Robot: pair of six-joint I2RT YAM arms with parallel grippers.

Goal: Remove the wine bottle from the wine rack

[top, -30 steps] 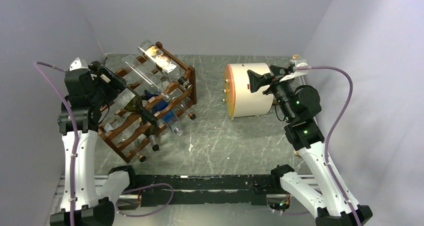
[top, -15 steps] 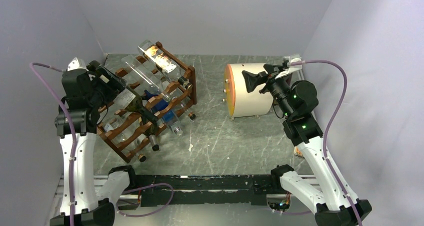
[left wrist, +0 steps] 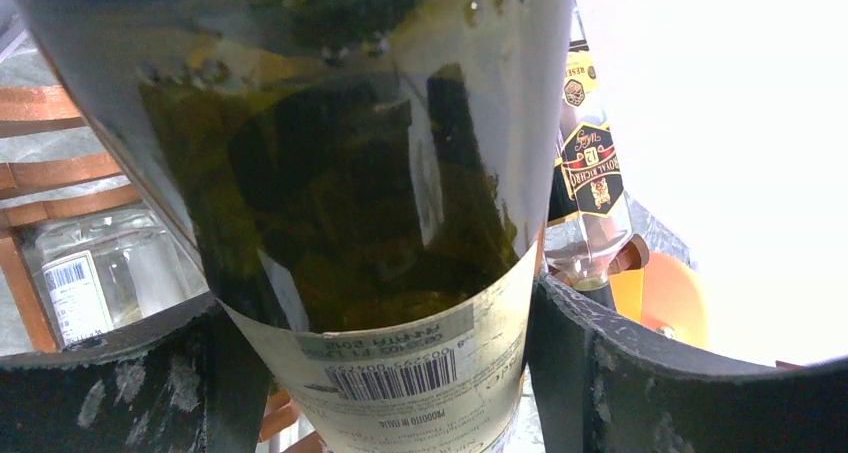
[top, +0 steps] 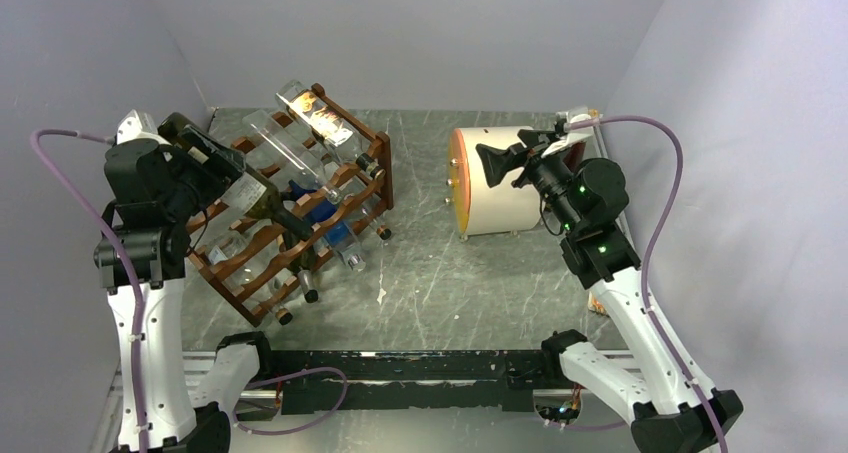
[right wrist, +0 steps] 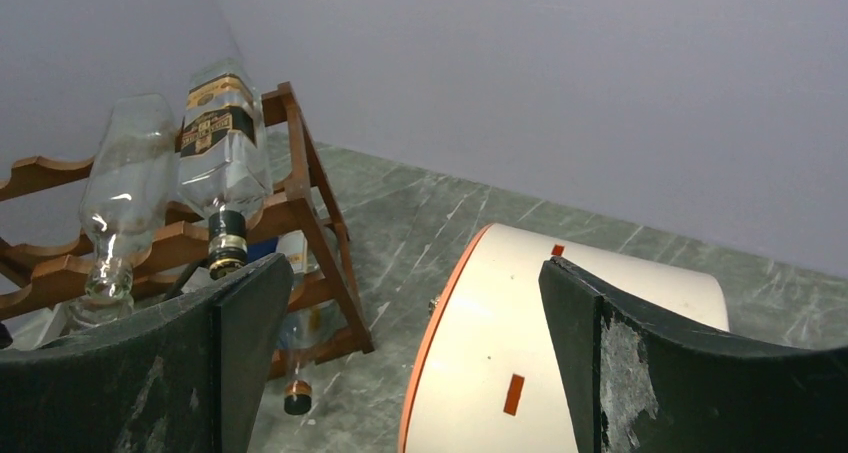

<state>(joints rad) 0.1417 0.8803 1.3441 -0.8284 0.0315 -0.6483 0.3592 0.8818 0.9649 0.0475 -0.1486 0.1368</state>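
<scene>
At frame left the wine rack is reddish-brown; the wine bottle is dark green, its label cream with a black barcode. Centre-right, the drum is cream, orange-faced.

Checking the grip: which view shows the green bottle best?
Left wrist: the green bottle fills it, between the fingers of the left gripper. Top external shows it small, at the wine rack; right wrist, not clearly.
</scene>
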